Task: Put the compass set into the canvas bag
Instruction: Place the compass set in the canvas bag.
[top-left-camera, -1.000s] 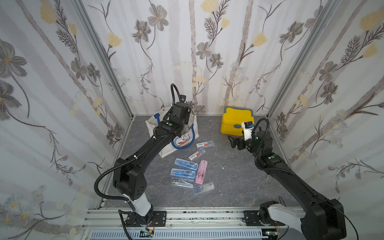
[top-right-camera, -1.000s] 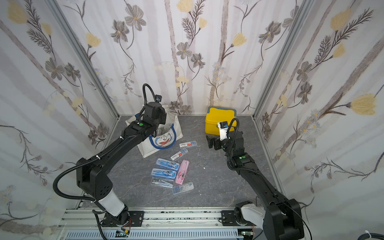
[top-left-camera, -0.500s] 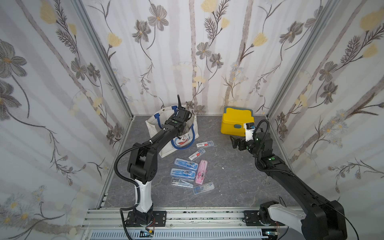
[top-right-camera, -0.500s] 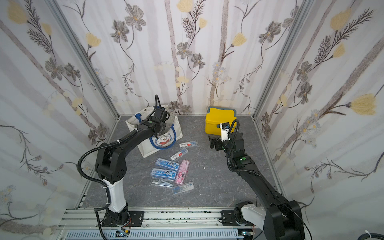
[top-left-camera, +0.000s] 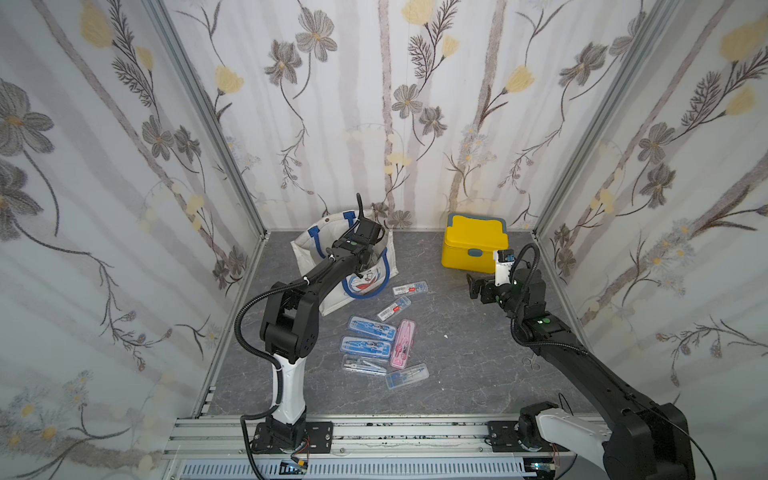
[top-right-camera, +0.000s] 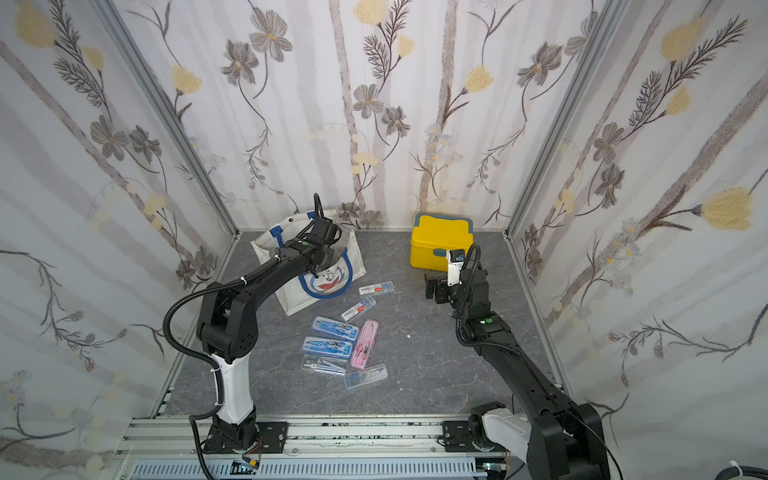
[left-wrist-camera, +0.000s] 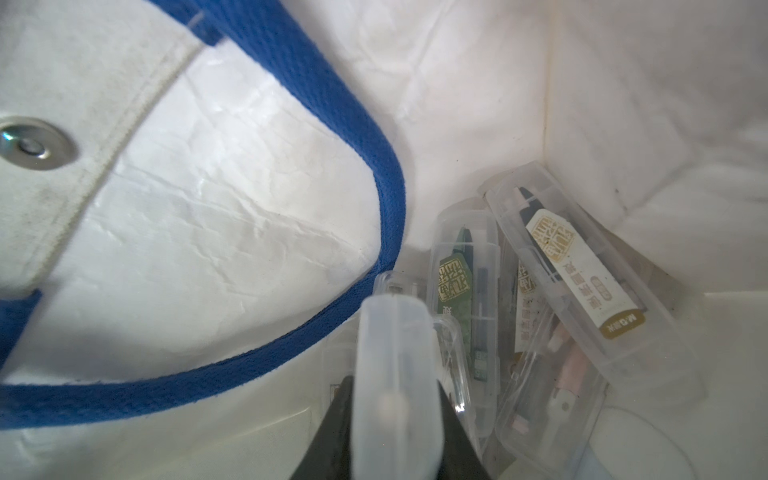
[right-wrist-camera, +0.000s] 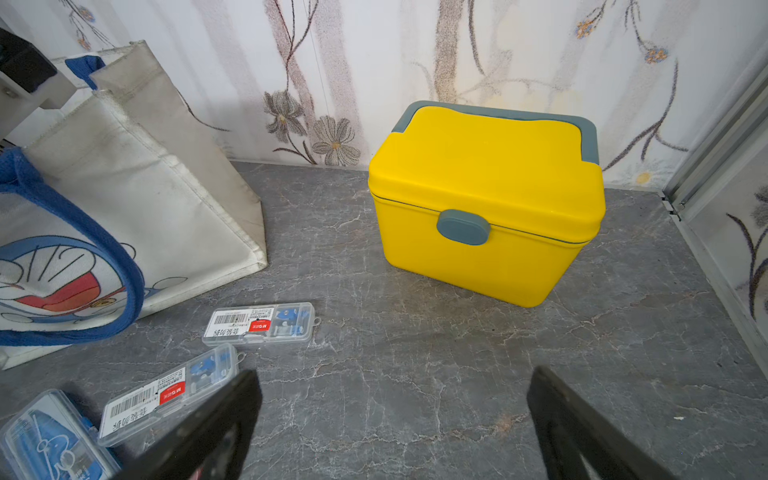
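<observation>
The left jaws reach inside the bag (top-left-camera: 301, 255) with a clear case (left-wrist-camera: 395, 374) between them; I cannot tell whether they clamp it. Other cases (left-wrist-camera: 573, 299) lie at the bag's bottom, more cases (top-left-camera: 365, 346) on the desk (top-left-camera: 457, 353) before the bag. Right of the bag, past the yellow box (top-left-camera: 473, 249), the right jaws hang released, empty.

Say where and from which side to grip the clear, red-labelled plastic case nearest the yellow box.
Likely best: take the clear red-labelled plastic case mid-length, across its short width, from straight above. It lies flat, long and thin, with bare grey tabletop along both long edges for the jaws.
</observation>
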